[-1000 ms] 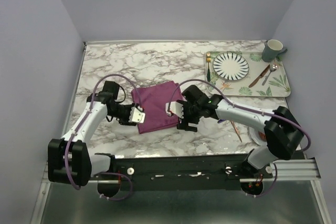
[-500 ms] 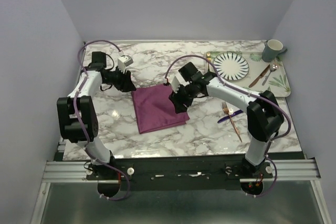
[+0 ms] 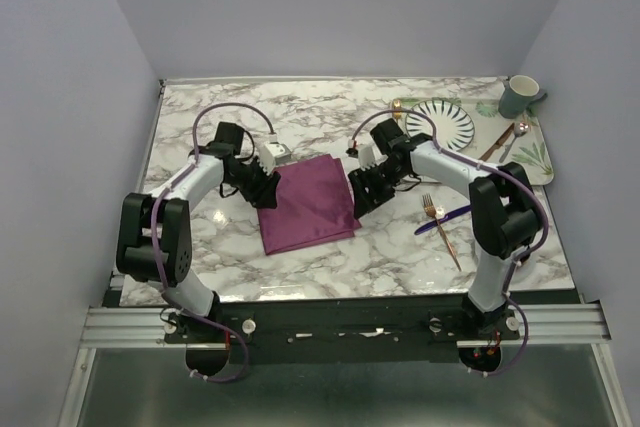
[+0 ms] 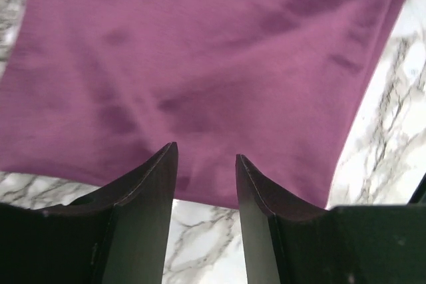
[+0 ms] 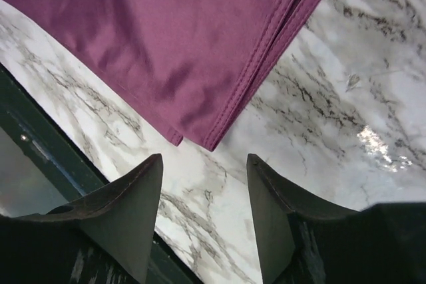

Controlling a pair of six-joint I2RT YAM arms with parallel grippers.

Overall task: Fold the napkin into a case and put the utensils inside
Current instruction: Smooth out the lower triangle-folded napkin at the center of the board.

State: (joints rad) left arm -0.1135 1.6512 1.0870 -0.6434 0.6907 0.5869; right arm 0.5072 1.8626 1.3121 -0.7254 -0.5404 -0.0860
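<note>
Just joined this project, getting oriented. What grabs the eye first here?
A folded plum-purple napkin lies mid-table, with the left hand and right hand open at its opposite edges. Right of it, a copper fork crosses a dark blue knife on the marble table.

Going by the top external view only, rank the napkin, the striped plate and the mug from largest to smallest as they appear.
1. napkin, clearly the largest
2. striped plate
3. mug, smallest; it sits farthest from the camera, which may shrink it slightly

Plum napkin [image 3: 305,202] folded flat on my bench [image 3: 300,127]; copper fork [image 3: 445,237] crosses blue knife [image 3: 450,217] to its right.
</note>
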